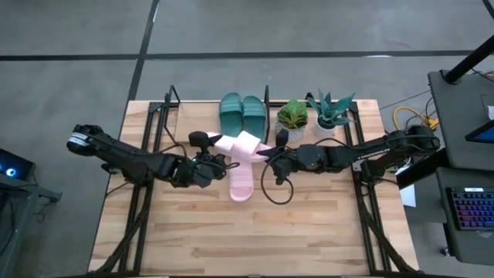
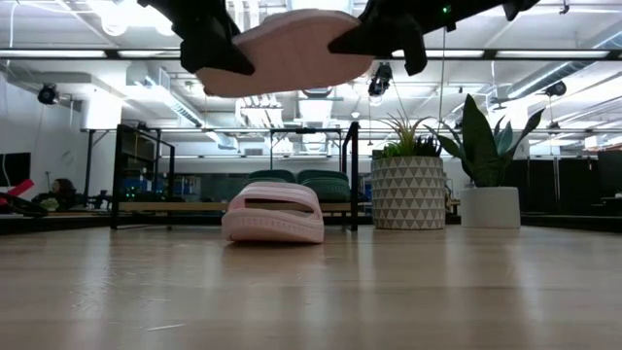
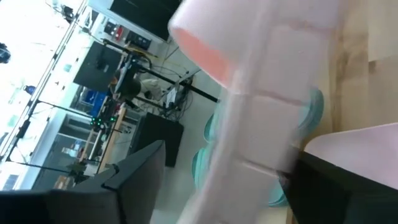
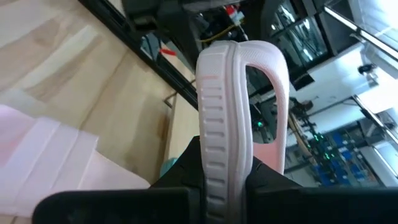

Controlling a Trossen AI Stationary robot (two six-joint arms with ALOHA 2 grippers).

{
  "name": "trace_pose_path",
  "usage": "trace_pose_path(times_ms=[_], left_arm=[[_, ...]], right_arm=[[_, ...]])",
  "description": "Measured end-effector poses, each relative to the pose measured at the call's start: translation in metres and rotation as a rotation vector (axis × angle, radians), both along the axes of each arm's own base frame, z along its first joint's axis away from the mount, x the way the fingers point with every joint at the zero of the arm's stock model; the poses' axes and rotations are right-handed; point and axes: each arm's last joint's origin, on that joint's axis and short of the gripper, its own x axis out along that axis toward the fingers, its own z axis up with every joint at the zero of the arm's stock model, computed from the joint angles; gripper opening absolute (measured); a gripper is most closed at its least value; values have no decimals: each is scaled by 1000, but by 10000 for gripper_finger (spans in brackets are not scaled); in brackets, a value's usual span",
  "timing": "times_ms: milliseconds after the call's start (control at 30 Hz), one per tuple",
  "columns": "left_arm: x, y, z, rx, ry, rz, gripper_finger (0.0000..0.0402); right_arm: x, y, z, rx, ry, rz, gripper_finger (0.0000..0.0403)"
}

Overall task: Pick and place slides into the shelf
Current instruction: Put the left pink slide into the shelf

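Note:
One pale pink slide (image 1: 241, 144) hangs in the air between my two grippers, sole down in the low view (image 2: 282, 53). My right gripper (image 1: 270, 156) is shut on its right end. My left gripper (image 1: 212, 159) stands open at its left end, with the slide (image 3: 261, 106) between its fingers. A second pink slide (image 1: 241, 184) lies sole down on the table just below (image 2: 274, 214). Two dark teal slides (image 1: 241, 114) rest side by side on the shelf (image 1: 197, 120) at the far edge. My right gripper pinches the end of the sole (image 4: 219, 158) between its two fingers, one on each face. It comes almost level from the table's right. The slide is lifted clear, its strap (image 4: 273, 87) arching to one side. Whether my left gripper's finger (image 3: 336, 186) touches the slide I cannot tell.
Two potted plants (image 1: 292, 116) (image 1: 332, 112) stand at the far right, next to the shelf. A black cable loop (image 1: 278, 189) hangs under the right arm. Black frame rails run along both table sides. The near half of the table (image 1: 247, 239) is bare wood.

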Motion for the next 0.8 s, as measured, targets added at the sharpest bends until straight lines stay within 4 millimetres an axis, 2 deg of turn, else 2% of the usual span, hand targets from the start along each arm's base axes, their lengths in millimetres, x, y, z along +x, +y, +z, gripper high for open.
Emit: trace_pose_path(times_ms=[167,400,633,800], left_arm=[[1,4,-1,3,10,10,207],[1,3,-2,29,66,-29,45],[1,3,-1,47,99,-54,42],[-7,5,0,59,151,-57,42]], right_arm=[[0,1,1,-1,-11,16,24],[1,1,3,-9,-20,13,25],[-1,2,1,43,-3,8,79],[-11,1,-3,85,101,-9,105]])
